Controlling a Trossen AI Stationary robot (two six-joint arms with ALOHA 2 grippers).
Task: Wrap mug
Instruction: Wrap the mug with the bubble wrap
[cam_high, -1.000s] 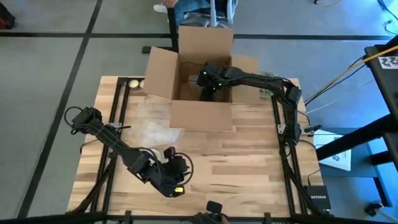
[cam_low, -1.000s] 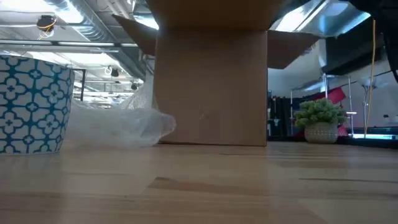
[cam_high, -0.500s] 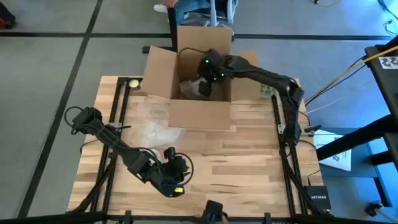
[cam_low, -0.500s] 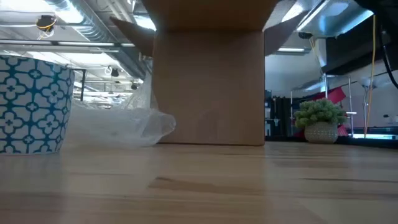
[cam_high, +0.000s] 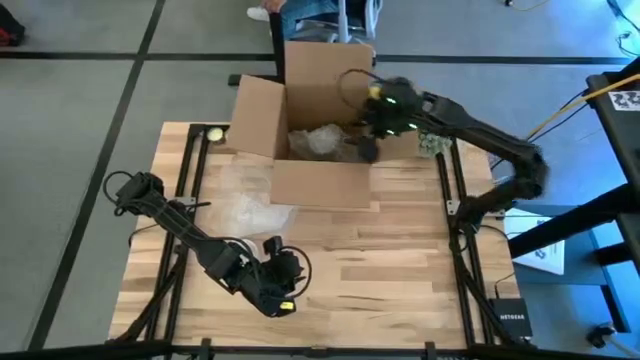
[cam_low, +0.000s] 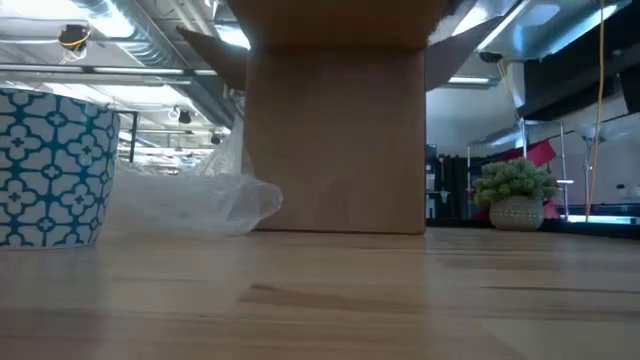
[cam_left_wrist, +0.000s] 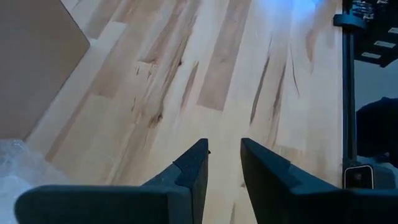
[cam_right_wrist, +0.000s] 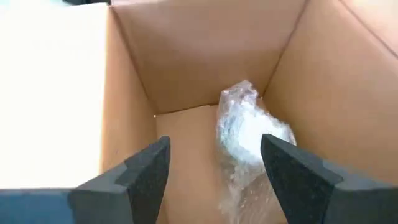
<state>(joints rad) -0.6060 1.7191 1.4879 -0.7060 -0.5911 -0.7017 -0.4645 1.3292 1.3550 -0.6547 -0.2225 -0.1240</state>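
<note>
Now that the right gripper (cam_high: 368, 150) is lifting out of the big brown cardboard box (cam_high: 322, 185), its fingers are gaping wide and empty. The mug in its crinkly clear bubble wrap (cam_right_wrist: 249, 134) is lying inside, so wrapping looks finished. The left gripper (cam_left_wrist: 222, 171), barely parted, is resting empty near the table's front.
</note>
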